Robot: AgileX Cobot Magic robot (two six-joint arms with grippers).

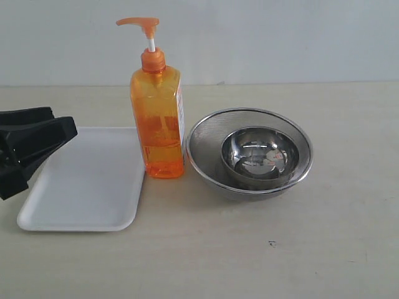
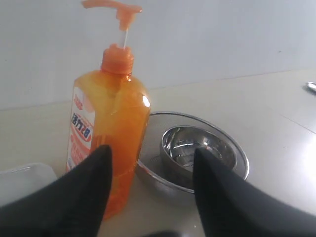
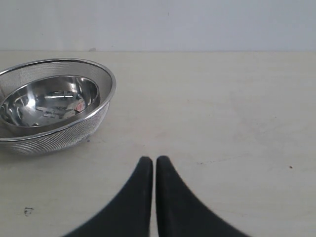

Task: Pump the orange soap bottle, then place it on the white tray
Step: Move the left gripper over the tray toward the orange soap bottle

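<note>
The orange soap bottle (image 1: 158, 128) stands upright on the table, its pump head (image 1: 139, 23) raised on a white stem. It is just right of the white tray (image 1: 87, 184), which lies flat. My left gripper (image 1: 59, 128) hangs open over the tray's left part, pointing toward the bottle and apart from it. In the left wrist view the bottle (image 2: 111, 123) rises ahead between the spread black fingers (image 2: 94, 177) of the gripper (image 2: 150, 150). My right gripper (image 3: 149, 160) is shut with nothing in it, above bare table; it does not show in the exterior view.
A round steel mesh strainer (image 1: 212, 134) with a shiny steel bowl (image 1: 259, 156) inside stands just right of the bottle, nearly touching it. The strainer (image 3: 96, 106) also lies left of my right gripper. A wall runs along the table's far edge.
</note>
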